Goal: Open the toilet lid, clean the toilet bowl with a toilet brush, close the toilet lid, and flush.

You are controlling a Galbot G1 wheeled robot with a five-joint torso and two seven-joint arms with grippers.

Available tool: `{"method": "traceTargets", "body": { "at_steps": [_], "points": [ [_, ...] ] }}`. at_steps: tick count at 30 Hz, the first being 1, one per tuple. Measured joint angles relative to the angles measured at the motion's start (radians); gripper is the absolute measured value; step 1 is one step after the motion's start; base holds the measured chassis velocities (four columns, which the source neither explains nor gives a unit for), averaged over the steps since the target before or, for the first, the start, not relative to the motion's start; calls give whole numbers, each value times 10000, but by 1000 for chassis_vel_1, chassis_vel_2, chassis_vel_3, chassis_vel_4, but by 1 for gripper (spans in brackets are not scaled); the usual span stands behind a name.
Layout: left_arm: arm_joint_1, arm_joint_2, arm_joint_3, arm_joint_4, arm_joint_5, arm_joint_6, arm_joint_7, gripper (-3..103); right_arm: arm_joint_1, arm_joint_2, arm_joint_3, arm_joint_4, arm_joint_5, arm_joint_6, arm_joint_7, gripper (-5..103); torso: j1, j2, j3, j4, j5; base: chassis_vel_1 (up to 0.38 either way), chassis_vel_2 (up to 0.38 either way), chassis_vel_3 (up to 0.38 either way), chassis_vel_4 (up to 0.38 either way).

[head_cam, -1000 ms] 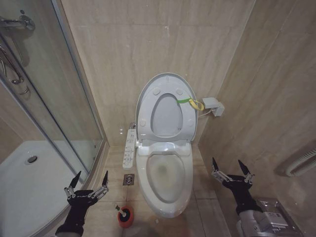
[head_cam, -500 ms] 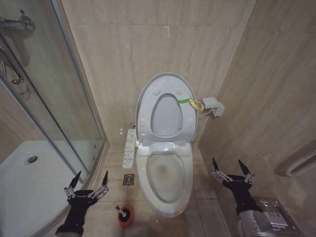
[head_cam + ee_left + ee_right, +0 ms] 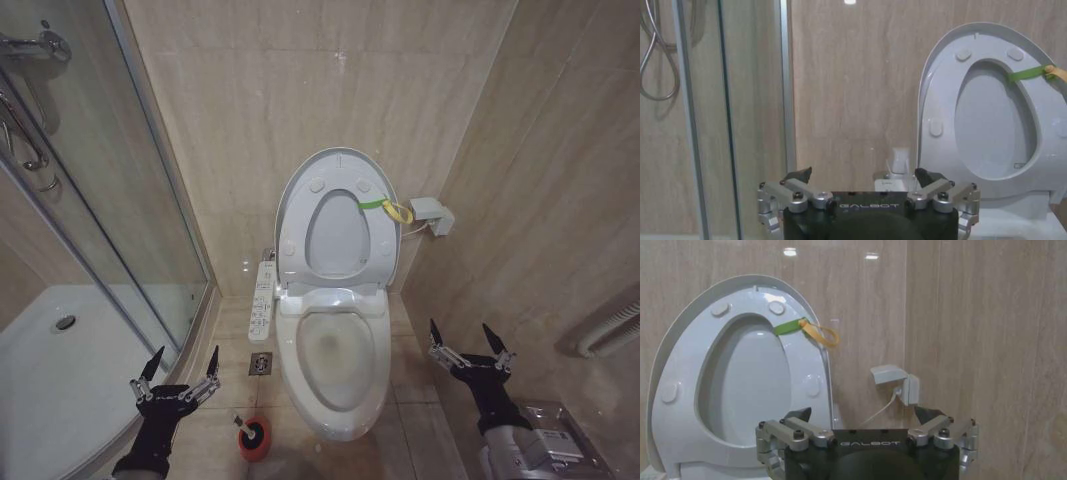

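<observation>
Both grippers wide open, empty: left (image 3: 179, 368) beside bowl (image 3: 335, 385), right (image 3: 470, 347) opposite. Lid (image 3: 335, 215) upright. Brush (image 3: 254, 437) on floor.

Left end effector (image 3: 180, 370) and right end effector (image 3: 470, 345) both low, fingers spread, seemingly idle.

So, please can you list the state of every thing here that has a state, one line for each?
toilet lid: raised, upright against the wall.
seat ring: raised too, resting on the lid, green band around it.
toilet bowl: uncovered.
toilet brush: standing in its red holder on the floor, untouched.
left gripper: open, holding nothing, left of the bowl.
right gripper: open, holding nothing, right of the bowl.
</observation>
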Motion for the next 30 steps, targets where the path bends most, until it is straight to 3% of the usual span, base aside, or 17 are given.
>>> {"method": "traceTargets", "body": {
  "at_steps": [30],
  "points": [
    [0,0,1,0,0,0,0,100,0,0,0,0,0,0,0,100,0,0,0,0,0,0,0,0,0]
  ]
}}
